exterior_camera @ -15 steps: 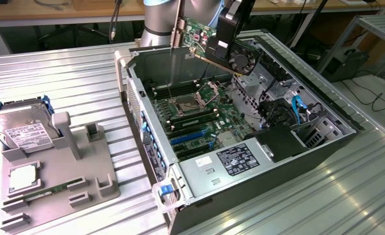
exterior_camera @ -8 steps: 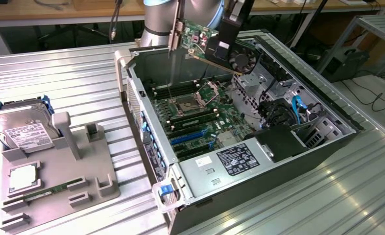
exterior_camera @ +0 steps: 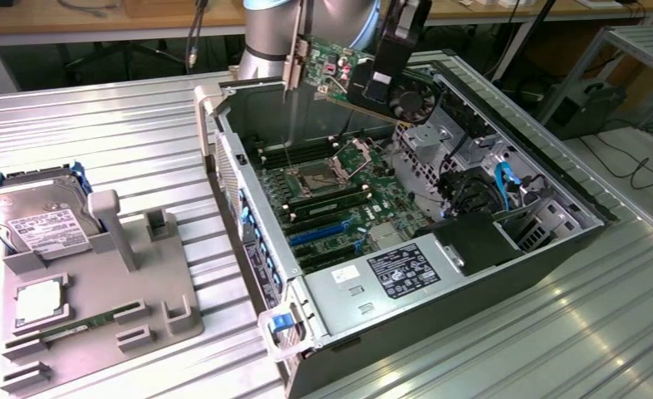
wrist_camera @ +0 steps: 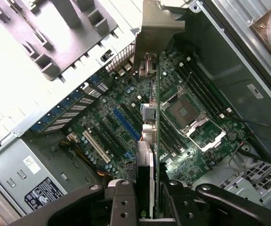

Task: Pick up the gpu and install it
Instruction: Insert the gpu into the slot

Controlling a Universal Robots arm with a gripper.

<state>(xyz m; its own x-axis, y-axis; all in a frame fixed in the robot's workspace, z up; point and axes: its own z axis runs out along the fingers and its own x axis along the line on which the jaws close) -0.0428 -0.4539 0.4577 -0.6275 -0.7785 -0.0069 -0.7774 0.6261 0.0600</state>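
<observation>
While clamped edge-on between the black metal fingers of the gripper [wrist_camera: 148,190], the gpu [wrist_camera: 150,117] is held above the open computer case [exterior_camera: 504,283], clear of the green motherboard [wrist_camera: 112,122]. Its flat green board [exterior_camera: 329,65] and thin silver bracket [exterior_camera: 293,50] are seen beside the gripper [exterior_camera: 376,79]; in the wrist view both faces are foreshortened and hard to make out. The square metal-framed processor socket [wrist_camera: 185,110] is exposed below. The case is set on a ribbed aluminium counter [exterior_camera: 105,125]. On a grey moulded holder [exterior_camera: 94,283], a boxy silver hard drive [exterior_camera: 38,220] is stood upright, partly hidden by a grey post.
</observation>
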